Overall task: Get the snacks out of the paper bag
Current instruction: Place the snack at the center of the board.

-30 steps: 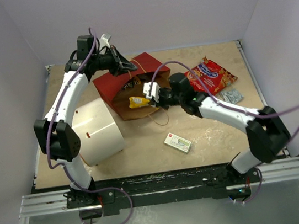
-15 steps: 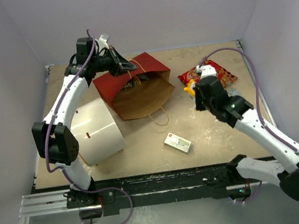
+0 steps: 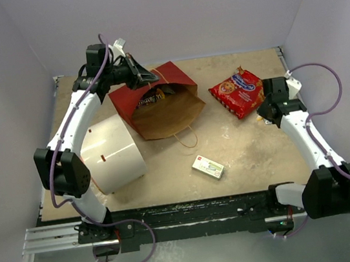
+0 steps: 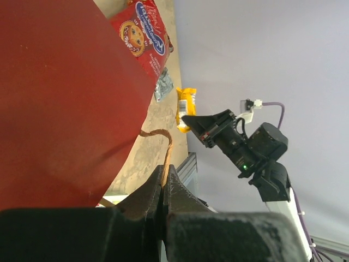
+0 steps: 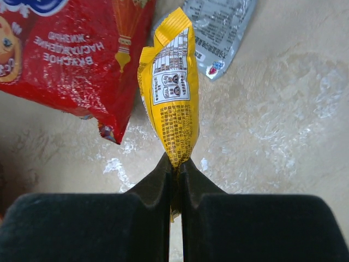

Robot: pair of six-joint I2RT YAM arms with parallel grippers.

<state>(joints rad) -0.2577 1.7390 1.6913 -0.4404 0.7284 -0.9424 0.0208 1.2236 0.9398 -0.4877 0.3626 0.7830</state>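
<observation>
The paper bag (image 3: 162,110) lies on its side, red outside, with its brown mouth facing front. Dark snack packets (image 3: 155,96) show inside it. My left gripper (image 3: 148,77) is shut on the bag's twisted handle (image 4: 167,147) and holds the top edge up; the bag's red wall (image 4: 65,98) fills the left wrist view. My right gripper (image 3: 269,112) is shut on a yellow candy packet (image 5: 170,103), low over the table at the right. The red cookie bag (image 3: 240,91) lies just left of it, and a pale silvery wrapper (image 5: 218,27) lies beyond it.
A big white cylinder (image 3: 116,153) lies at the front left, against the bag. A small flat white-and-green box (image 3: 207,167) lies front centre. The bag's other handle (image 3: 187,137) trails on the table. Walls close in the back and both sides.
My right gripper has drawn the yellow packet out of the bag's mouth and carried it right, down beside the red cookie bag. My left gripper has kept hold of the handle.
</observation>
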